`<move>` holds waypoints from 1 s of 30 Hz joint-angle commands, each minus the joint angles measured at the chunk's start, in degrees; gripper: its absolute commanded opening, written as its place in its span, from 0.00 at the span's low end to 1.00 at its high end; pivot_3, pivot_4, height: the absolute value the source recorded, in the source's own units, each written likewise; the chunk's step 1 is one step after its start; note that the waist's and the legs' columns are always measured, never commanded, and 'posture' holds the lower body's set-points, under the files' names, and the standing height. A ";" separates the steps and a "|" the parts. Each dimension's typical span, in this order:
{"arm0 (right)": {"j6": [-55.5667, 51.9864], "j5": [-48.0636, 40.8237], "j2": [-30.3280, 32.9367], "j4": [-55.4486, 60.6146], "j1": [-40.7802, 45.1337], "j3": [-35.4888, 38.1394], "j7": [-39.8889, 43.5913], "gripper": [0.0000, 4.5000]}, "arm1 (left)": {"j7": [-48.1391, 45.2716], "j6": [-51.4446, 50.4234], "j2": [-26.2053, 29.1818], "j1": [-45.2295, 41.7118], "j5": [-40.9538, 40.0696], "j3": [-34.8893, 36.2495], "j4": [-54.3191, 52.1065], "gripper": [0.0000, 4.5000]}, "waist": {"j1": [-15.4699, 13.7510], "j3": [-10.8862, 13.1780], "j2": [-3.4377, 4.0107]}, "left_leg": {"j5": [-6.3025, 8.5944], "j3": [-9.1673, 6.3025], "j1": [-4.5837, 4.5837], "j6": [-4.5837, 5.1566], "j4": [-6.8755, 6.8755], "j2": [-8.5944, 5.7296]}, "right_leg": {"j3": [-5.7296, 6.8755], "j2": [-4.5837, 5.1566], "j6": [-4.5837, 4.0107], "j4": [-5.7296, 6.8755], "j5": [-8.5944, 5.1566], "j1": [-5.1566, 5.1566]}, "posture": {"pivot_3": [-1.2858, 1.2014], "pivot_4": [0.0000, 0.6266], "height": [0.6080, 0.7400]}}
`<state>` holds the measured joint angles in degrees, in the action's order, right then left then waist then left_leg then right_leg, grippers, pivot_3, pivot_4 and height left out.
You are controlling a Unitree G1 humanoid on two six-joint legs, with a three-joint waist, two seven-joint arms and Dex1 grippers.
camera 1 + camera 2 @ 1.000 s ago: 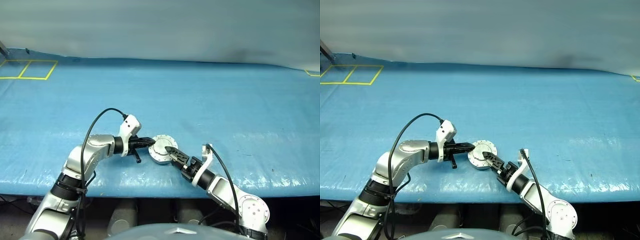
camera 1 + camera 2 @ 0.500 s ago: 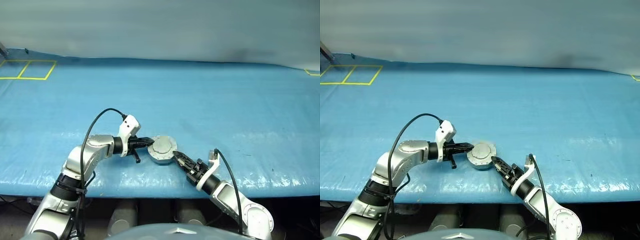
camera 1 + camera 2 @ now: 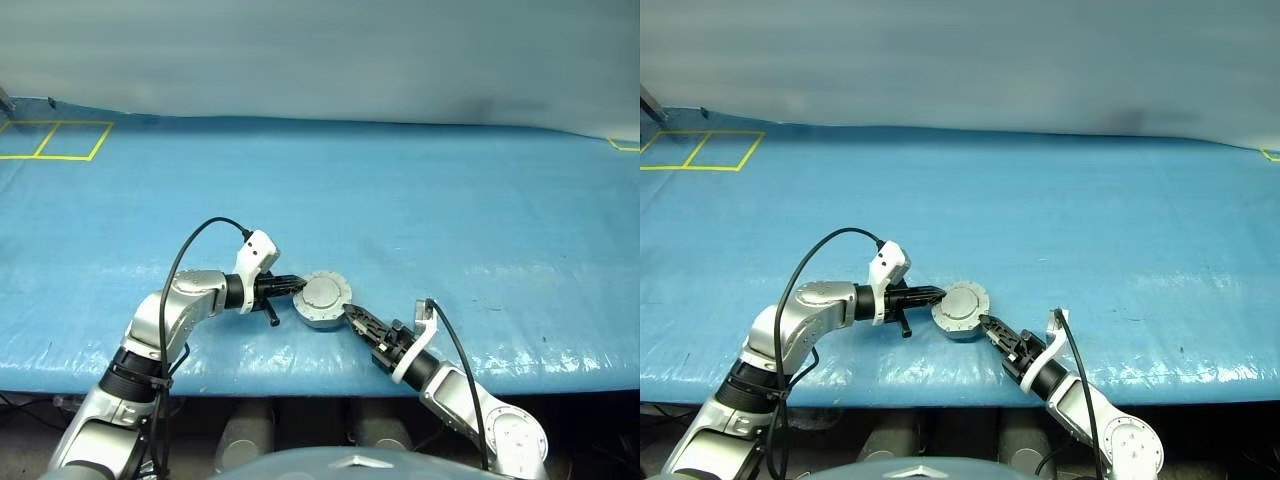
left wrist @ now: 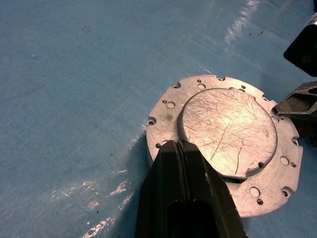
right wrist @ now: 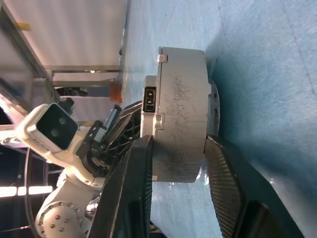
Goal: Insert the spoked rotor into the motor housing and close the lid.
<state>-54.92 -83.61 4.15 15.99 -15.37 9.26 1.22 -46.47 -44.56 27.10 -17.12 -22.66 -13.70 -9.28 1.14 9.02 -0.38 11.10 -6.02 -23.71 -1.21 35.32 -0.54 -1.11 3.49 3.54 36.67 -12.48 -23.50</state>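
The motor housing (image 5: 181,99) stands on the blue table near its front edge, with the light-grey lid (image 3: 322,293) lying flat on top of it. The lid's scratched raised centre (image 4: 225,131) faces up. The spoked rotor is hidden. My left gripper (image 3: 297,286) is shut, and its tips (image 4: 177,145) rest against the lid's left rim. My right gripper (image 3: 350,317) is at the housing's near right side, turned on edge. It is open, one finger (image 5: 131,188) at lid height and the other at the base. I cannot tell whether they touch the housing.
The blue sheet-covered table (image 3: 450,220) stretches far back and to both sides. Its front edge (image 3: 300,372) runs just nearer to me than my grippers. Yellow tape squares (image 3: 60,140) mark the far left corner.
My right gripper has drawn back from over the lid to the housing's near right side and turned lower. The lid, the housing and my left gripper have stayed put.
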 commanded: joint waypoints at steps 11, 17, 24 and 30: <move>2.26 -1.50 -0.28 0.71 0.16 -1.87 0.44 0.78 | -1.38 -1.20 0.03 0.94 0.83 -3.03 0.81 0.00 | -0.09 0.00 0.00 | 0.00 0.00 -0.03 0.00 -0.04 -0.02 | 0.01 0.00 0.00 -0.07 0.00 -0.01 | 0.52 0.24 1.00; 2.27 -2.08 -0.09 0.43 0.05 -2.22 0.51 0.59 | -1.70 -1.20 0.14 0.86 0.95 -3.12 0.91 0.00 | -0.09 0.00 0.00 | 0.00 0.00 -0.04 0.01 -0.05 -0.02 | 0.01 0.00 0.00 -0.08 0.00 -0.01 | 0.52 0.24 1.00; 1.92 -2.22 0.80 0.26 -0.23 -2.77 0.24 0.27 | -1.88 -1.38 0.07 1.02 1.12 -3.02 0.96 0.00 | -0.08 0.00 0.00 | 0.00 0.00 -0.03 0.01 -0.06 -0.02 | 0.01 0.00 0.00 -0.09 0.00 -0.01 | 0.52 0.24 1.00; 1.51 -1.58 1.49 0.01 -0.31 -3.35 0.09 0.27 | -1.96 -1.39 -0.16 1.17 1.26 -2.87 1.00 0.00 | -0.14 0.00 0.00 | 0.01 0.00 -0.03 0.01 -0.06 -0.02 | 0.01 0.00 0.00 -0.09 0.00 -0.01 | 0.52 0.24 1.00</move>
<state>-52.96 -84.74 5.22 15.67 -15.46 6.80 1.45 -47.68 -44.54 27.26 -17.19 -21.45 -13.78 -8.95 0.99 9.02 -0.38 11.11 -6.02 -23.74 -1.20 35.26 -0.56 -1.10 3.49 3.54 36.57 -12.48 -23.51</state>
